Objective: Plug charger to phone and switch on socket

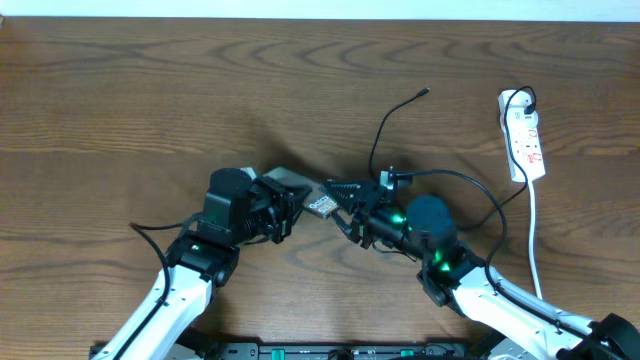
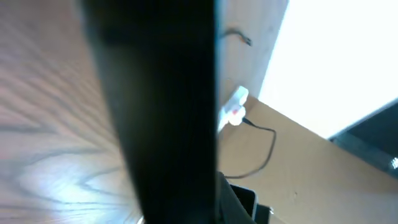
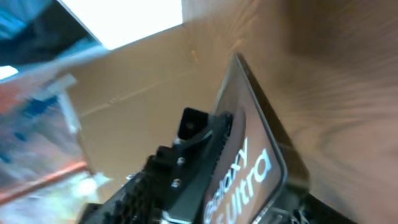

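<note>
One wood-grain table (image 1: 120, 90), socket (image 1: 524, 140) atop, perhaps white wall (image 1: 320, 8)

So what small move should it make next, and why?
Probably the right claw should back off the phone and reach toward the charger tip: the phone sits between it and the left claw, while that tip lies loose on the table, unplugged.

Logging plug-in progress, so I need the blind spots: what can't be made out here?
Phone port: overhead, too small, crowded by left gripper and right gripper.
Socket switch: overhead too small; left wrist blurred.
Left wrist's middle: blocked by a dark blurred shape.
Both grips: unclear.
</note>
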### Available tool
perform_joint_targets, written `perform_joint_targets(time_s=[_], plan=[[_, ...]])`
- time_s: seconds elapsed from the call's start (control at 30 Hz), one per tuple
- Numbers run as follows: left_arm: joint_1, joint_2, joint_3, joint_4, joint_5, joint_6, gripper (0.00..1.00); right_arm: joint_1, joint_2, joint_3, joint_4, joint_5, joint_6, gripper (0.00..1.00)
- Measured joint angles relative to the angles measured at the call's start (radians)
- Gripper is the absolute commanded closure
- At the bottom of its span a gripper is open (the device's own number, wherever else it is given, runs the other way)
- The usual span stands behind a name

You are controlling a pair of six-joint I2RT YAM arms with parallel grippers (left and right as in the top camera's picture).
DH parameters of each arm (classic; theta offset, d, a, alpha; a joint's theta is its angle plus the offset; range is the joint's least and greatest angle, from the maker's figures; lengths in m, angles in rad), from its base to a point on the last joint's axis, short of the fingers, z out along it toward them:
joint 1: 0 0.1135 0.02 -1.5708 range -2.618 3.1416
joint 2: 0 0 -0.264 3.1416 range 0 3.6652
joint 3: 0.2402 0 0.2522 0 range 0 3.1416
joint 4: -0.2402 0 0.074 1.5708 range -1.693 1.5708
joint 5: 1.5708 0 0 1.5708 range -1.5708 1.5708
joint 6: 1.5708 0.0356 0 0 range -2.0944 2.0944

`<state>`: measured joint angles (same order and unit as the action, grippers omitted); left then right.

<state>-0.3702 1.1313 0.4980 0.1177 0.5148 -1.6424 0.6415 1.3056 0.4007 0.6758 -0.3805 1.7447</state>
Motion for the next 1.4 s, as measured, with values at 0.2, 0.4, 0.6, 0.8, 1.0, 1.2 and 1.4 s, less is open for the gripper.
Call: perform_joint_targets(time_s=[0.2,0.4,0.6,0.8,1.0,1.2,1.4], plan=[[0.002,-0.002,0.011,-0.099,-0.018,0.002,0.92,-0.095,0.003,-0.007,-0.029,0.042,-0.337,0.35],[0.000,0.005,-0.017,-0.140,-0.018,0.052,0.92,-0.224,-0.003,0.008,-0.096,0.106,-0.628,0.23],[0.000,0.005,-0.017,-0.138,-0.022,0.068,0.92,-0.325,-0.013,0.166,-0.534,0.150,-0.793,0.22],[0.000,0.005,-0.017,-0.137,-0.031,0.072,0.92,-0.335,-0.009,0.495,-1.029,0.383,-0.934,0.12],[0.000,0.005,-0.017,-0.138,-0.051,0.076,0.92,-0.336,0.063,0.780,-1.227,0.586,-0.992,0.21],[0.000,0.005,-0.017,-0.138,-0.053,0.076,0.92,-0.336,0.295,1.007,-1.316,0.637,-1.022,0.29],[0.000,0.006,-0.017,-0.148,-0.053,0.077,0.92,-0.336,0.591,1.181,-1.320,0.657,-1.017,0.37]])
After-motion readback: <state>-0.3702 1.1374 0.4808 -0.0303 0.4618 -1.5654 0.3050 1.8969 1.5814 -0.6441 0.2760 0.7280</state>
